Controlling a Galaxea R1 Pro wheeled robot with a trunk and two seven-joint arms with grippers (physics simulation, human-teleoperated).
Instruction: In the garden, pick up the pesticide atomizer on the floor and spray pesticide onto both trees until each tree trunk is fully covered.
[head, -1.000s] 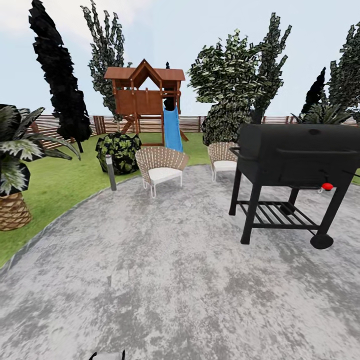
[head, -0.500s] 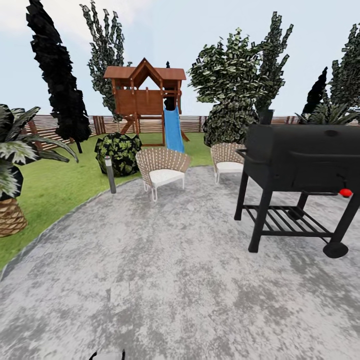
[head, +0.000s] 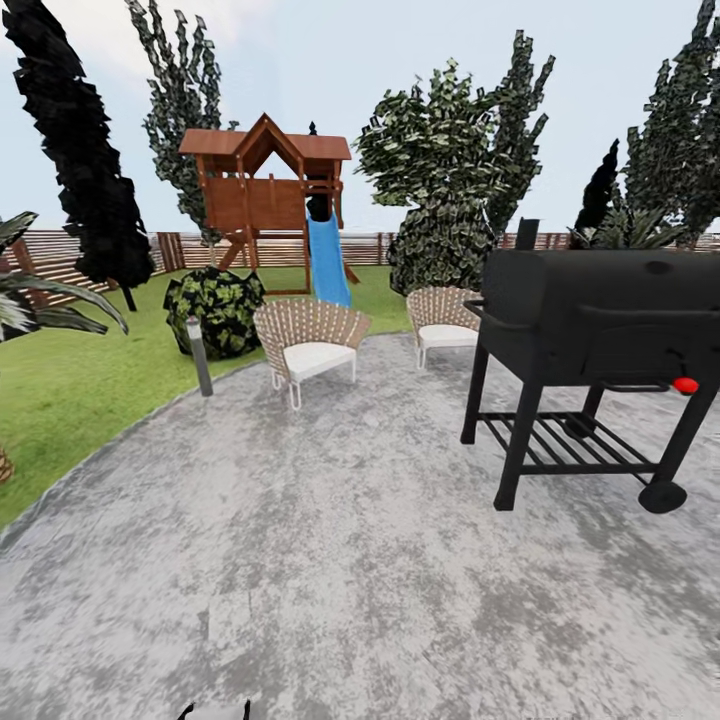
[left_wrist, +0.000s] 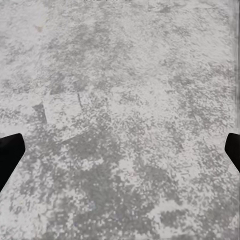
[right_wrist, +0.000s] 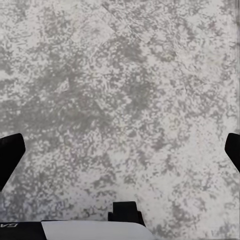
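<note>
The head view looks across a grey speckled patio (head: 330, 560) toward the garden (head: 70, 380), where green lawn runs back to a brown slatted fence (head: 70, 250). A black barbecue grill (head: 600, 340) on wheels stands on the paving at the right, with a red knob (head: 685, 385) on its side. Beyond it sit two wicker chairs with white cushions, one near the paving's edge (head: 308, 345) and another further right (head: 443, 318), partly hidden by the grill. A grey bollard lamp (head: 198, 355) stands at the border of paving and grass, just in front of a round dark bush (head: 215, 310). Behind them rises a wooden play tower (head: 265, 195) with a blue slide (head: 326, 260). A near-black cypress (head: 75, 150) stands at the left, and a leafy tree (head: 450, 190) fills the middle distance. Palm fronds (head: 40, 300) reach in at the left edge.

The wrist views look straight down onto the mottled paving. In the left wrist view the left hand (left_wrist: 120, 160) is spread wide, its dark fingertips (left_wrist: 9, 157) at opposite edges with nothing between. In the right wrist view the right hand (right_wrist: 120, 160) is likewise wide and empty, above a white part of the robot's body (right_wrist: 95, 230).

The pesticide atomizer cannot be made out anywhere on the grass from here.
</note>
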